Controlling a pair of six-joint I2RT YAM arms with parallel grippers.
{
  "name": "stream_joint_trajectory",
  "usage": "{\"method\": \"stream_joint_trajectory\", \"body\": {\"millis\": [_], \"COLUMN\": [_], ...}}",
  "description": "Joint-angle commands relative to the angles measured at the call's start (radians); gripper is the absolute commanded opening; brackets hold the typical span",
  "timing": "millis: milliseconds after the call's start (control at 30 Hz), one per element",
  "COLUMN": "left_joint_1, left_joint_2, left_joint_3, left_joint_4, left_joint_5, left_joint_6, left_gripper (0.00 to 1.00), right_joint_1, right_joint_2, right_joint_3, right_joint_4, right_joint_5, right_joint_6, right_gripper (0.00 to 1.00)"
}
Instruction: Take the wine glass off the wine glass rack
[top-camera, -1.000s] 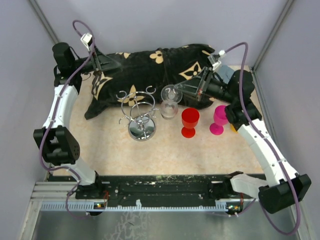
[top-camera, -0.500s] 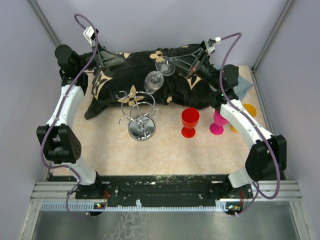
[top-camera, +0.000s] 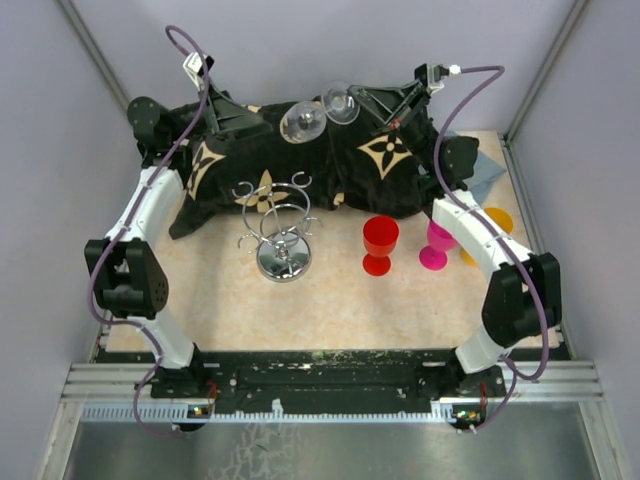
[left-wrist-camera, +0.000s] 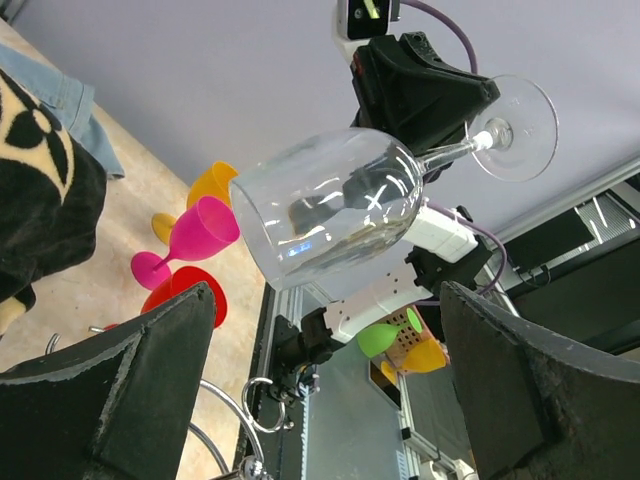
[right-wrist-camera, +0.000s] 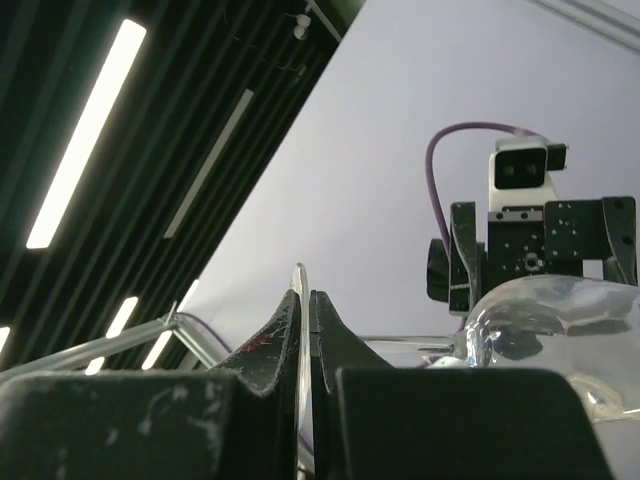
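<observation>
The clear wine glass (top-camera: 301, 122) is held in the air on its side above the black cushion, away from the chrome wine glass rack (top-camera: 280, 235), which stands with its arms bare. My right gripper (top-camera: 352, 100) is shut on the glass's round foot (right-wrist-camera: 302, 300), with the bowl (right-wrist-camera: 550, 318) pointing away from it. My left gripper (top-camera: 266, 127) is open, just left of the bowl. In the left wrist view the glass (left-wrist-camera: 330, 215) hangs beyond the two spread fingers (left-wrist-camera: 130, 390) and touches neither.
A black cushion with tan flowers (top-camera: 250, 165) lies across the back. A red goblet (top-camera: 380, 243), a pink goblet (top-camera: 437, 238) and an orange cup (top-camera: 495, 222) stand right of the rack. A blue cloth (top-camera: 490, 170) lies at the back right.
My right gripper has lifted the glass from beside the rack, up and back over the cushion, tipping it sideways. My left gripper has risen and moved right towards the bowl.
</observation>
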Motion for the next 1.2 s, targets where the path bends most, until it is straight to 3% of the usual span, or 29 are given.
{"method": "stream_joint_trajectory", "body": {"millis": [0, 533, 1167], "left_joint_1": [-0.013, -0.044, -0.073], "left_joint_2": [0.017, 0.087, 0.026], "left_joint_3": [0.024, 0.112, 0.083], "left_joint_4": [0.110, 0.163, 0.279], "left_joint_5": [-0.022, -0.058, -0.068], "left_joint_6": [-0.053, -0.101, -0.189], "left_gripper": [0.98, 0.99, 1.00], "right_joint_1": [-0.001, 0.057, 0.078], "right_joint_2": [0.018, 0.144, 0.219], "right_joint_3": [0.044, 0.114, 0.060], "right_joint_4": [0.193, 0.246, 0.484], "right_joint_5": [0.090, 0.135, 0.239], "right_joint_6": [0.037, 0.044, 0.123], "right_gripper": [0.00, 0.00, 0.00]}}
